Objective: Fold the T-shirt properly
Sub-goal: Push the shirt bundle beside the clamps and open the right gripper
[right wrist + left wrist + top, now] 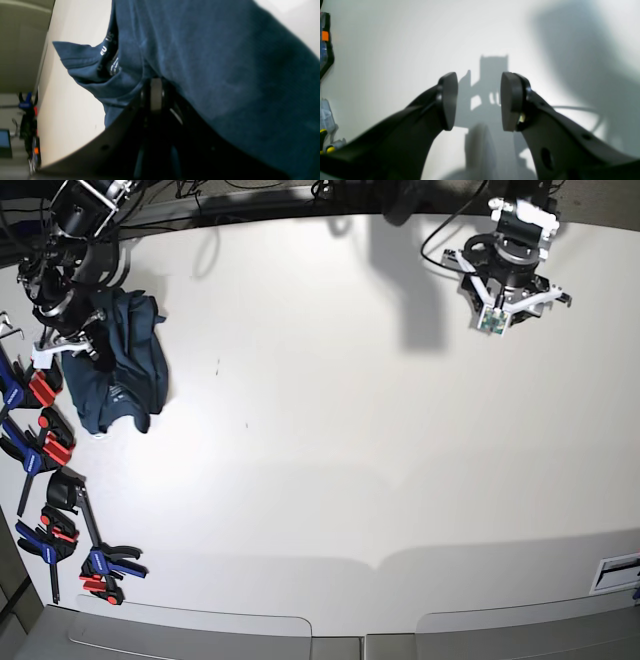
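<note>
Nearest the viewer in the base view, the white table (330, 510) lies bare across its whole middle, with a row of red-blue-black clamps (45, 450) strung along its left edge and a small label (618, 572) at the near right corner. Farther back on the left, the T-shirt (120, 370) sits as a dark teal-blue bunch close to the table's left edge, hanging crumpled and doubled on itself from the right gripper (68, 340) rather than spread flat. The right wrist view shows that gripper (156, 93) with its pads pressed together and cloth draped all around them; a hemmed edge and the printed neck label (107, 58) show just to the left, so the pinch seems to be on the cloth near the collar, though the exact spot under the pads is hidden. At the far right of the table, well apart from the shirt, the left gripper (505, 295) hangs over bare tabletop; its own camera shows the two round pads (510, 101) standing wide apart with nothing between them, only its shadow on the white surface below. By these pictures the folding has hardly begun: no neat fold is visible, the sleeves and hem cannot be told apart in the bunch, and the garment is off at the margin. What is left, as I judge it, is nearly everything: bring the shirt to the open middle, lay it out flat with both arms, then make the folds.
</note>
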Robot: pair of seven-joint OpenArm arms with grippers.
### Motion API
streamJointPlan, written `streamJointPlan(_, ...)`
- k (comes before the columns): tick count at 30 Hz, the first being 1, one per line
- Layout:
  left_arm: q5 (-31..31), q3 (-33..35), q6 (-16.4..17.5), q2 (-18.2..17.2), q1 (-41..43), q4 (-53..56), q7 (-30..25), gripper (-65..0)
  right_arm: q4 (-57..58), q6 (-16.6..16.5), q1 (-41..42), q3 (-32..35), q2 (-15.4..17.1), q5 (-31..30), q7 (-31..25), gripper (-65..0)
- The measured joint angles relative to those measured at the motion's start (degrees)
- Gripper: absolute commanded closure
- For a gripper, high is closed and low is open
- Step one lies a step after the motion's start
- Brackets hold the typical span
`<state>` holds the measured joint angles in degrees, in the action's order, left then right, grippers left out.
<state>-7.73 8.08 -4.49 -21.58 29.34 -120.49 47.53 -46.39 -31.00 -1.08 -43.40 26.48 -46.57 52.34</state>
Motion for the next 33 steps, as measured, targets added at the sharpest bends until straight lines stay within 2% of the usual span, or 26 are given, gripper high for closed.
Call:
streamJointPlan(13,0.00,0.00,0.00,-0.02,0.00,0.00,0.00,-26.2,1.22,2.16,7.45,-2.25,-0.15,3.54,1.73,0.0)
streamJointPlan(30,0.00,0.00,0.00,0.00,0.00,0.00,0.02,-26.2,-1.40,2.14,12.33,-2.03,0.04,7.08,3.87,0.0)
streamJointPlan(33,0.02,0.00,0.00,0.00,0.00,0.00,0.02,-26.2,-4.37,0.37,12.15,-2.01,0.15,7.32,4.31,0.0)
